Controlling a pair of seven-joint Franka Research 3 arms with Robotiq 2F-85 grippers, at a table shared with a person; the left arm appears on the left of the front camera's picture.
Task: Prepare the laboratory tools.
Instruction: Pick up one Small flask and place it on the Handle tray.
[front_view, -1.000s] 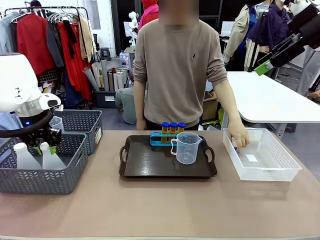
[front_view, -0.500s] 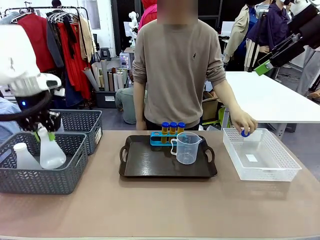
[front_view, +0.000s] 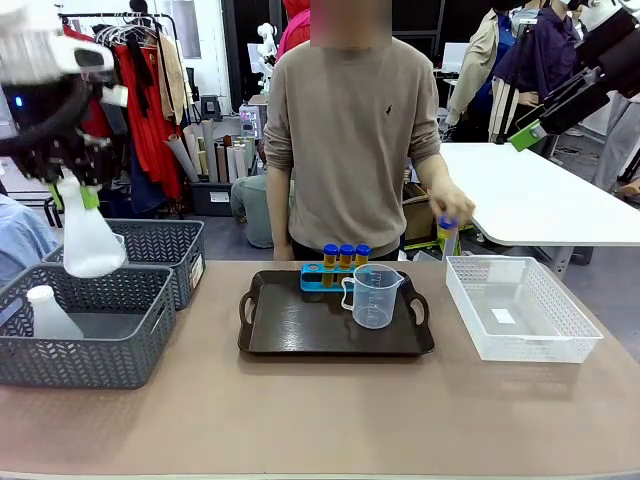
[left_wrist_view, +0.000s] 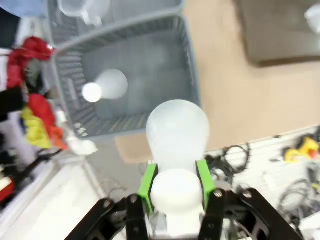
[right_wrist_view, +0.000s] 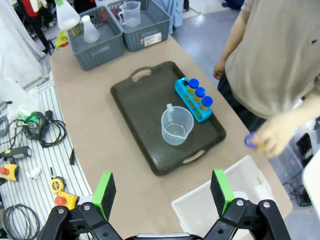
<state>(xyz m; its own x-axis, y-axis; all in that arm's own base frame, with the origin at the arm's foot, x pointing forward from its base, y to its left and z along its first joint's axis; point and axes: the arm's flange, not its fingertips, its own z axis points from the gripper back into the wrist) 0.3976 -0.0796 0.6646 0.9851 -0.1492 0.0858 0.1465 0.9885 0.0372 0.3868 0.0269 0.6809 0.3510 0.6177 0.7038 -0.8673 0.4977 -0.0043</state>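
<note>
My left gripper (front_view: 84, 188) is shut on the neck of a translucent white conical flask (front_view: 92, 246), which hangs above the front grey basket (front_view: 110, 355). In the left wrist view the green pads (left_wrist_view: 148, 179) clamp the flask (left_wrist_view: 177, 131). A second flask (front_view: 46, 311) stands in that basket. On the dark tray (front_view: 300, 335) stand the clear beaker (front_view: 373, 296) and the blue rack (front_view: 312, 279) with three blue-capped tubes (front_view: 345, 256). The person's hand holds another tube (front_view: 447, 234) above the table. My right gripper (right_wrist_view: 162, 192) is open, high over the table.
A white mesh basket (front_view: 560, 335) sits to the right of the tray. A second grey basket (front_view: 170, 258) behind the first holds another beaker (right_wrist_view: 130, 12). The person stands at the far edge behind the tray. Bare table lies in front of the tray.
My left gripper has lifted the flask up out of the grey basket. The person's hand took a tube from the white basket and raised it toward the tray.
</note>
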